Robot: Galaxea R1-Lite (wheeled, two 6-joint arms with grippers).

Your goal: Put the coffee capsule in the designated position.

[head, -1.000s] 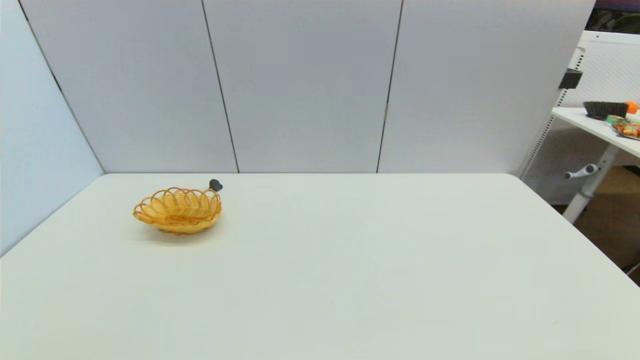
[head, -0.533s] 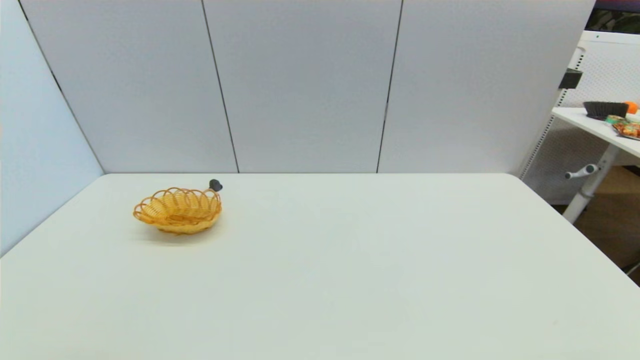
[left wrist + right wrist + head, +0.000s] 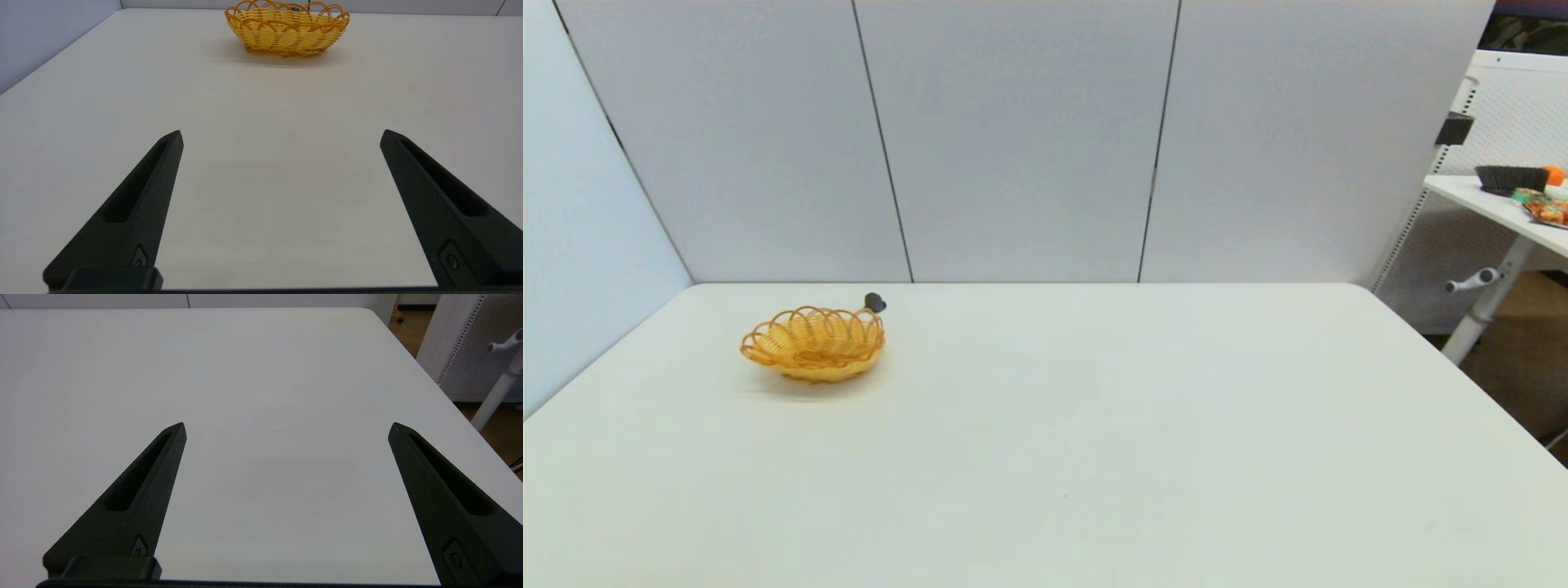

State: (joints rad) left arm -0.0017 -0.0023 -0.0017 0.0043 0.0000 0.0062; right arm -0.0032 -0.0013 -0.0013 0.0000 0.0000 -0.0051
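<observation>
The coffee capsule (image 3: pixel 875 303) lay on the white table (image 3: pixel 1094 425) just behind the far right rim of the yellow-orange wicker basket (image 3: pixel 813 344), well apart from both grippers and outside the basket, which appeared to hold nothing. The left gripper (image 3: pixel 281 136) faced the basket across bare tabletop, its two black fingers (image 3: pixel 139 196) spread wide with nothing between them; from there the capsule showed only as a dark speck (image 3: pixel 295 8) behind the looped rim. The right gripper (image 3: pixel 287 428), fingers (image 3: pixel 143 490) equally wide apart and holding nothing, looked over the table's right side toward a white stand leg (image 3: pixel 496 394) beyond the edge. The head and left wrist views both showed capsule and basket together, and neither arm appeared in the head view
</observation>
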